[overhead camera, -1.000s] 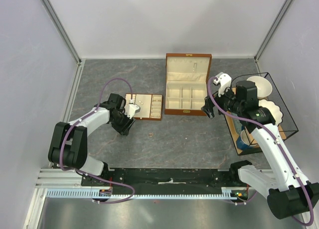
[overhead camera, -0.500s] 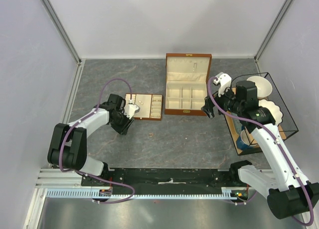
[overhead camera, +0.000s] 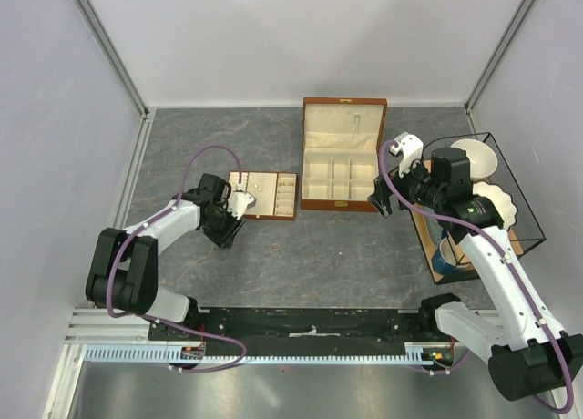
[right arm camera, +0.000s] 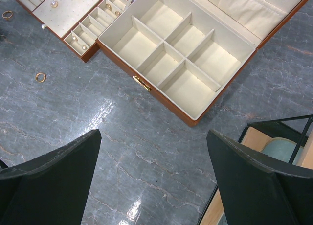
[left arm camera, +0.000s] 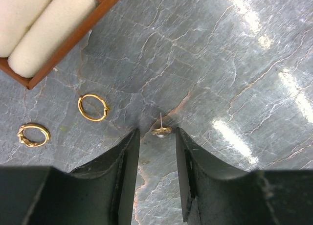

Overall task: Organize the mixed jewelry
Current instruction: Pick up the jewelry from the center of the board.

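A small gold stud earring (left arm camera: 161, 130) with a pale bead lies on the grey stone tabletop, right at the tips of my left gripper (left arm camera: 156, 133). Its jaws stand partly open on either side of the stud without touching it. Two gold rings (left arm camera: 93, 107) (left arm camera: 33, 135) lie to its left, near a corner of the slotted tray (left arm camera: 54, 51). From above, the left gripper (overhead camera: 228, 228) is at the tray's (overhead camera: 264, 194) front-left corner. My right gripper (right arm camera: 153, 137) hangs wide open and empty in front of the wooden box (right arm camera: 166, 63). Another ring (right arm camera: 40, 77) lies on the table.
The open brown box (overhead camera: 342, 168) with cream compartments stands at the back centre. The tray (right arm camera: 73, 14) holds several small pieces in its slots. A black wire basket (overhead camera: 524, 223) with white dishes and a blue cup stands at the right edge.
The left gripper's jaws have narrowed around the stud and the left arm has shifted slightly. The right arm has not moved.
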Controlling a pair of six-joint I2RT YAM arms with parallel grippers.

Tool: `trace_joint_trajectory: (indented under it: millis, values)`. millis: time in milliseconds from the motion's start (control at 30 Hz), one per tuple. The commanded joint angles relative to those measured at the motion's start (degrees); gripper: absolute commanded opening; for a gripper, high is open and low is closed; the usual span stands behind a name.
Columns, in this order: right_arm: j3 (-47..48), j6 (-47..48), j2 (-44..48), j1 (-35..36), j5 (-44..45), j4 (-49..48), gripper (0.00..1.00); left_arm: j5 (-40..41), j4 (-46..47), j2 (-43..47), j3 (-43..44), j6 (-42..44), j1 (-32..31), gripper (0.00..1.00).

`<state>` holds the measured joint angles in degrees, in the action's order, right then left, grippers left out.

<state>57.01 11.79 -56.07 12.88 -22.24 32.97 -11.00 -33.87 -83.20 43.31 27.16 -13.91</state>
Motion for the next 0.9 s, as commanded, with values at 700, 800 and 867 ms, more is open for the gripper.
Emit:
trace_joint_trajectory:
  millis: [700,800,867]
  values:
    - [-0.2,-0.5,0.9,-0.1,-0.9,-2.1,0.98,3.6,2.9,0.9,-2.5,-2.8,-2.1,0.4]
    - [-0.3,-0.5,1.1,-0.1,-0.7,-2.2,0.98,3.4,3.2,0.8,-2.4,-2.8,-2.1,0.4]
    - [-0.3,-0.5,1.1,-0.1,-0.7,-2.1,0.98,3.4,3.1,0.8,-2.4,-3.0,-2.2,0.39]
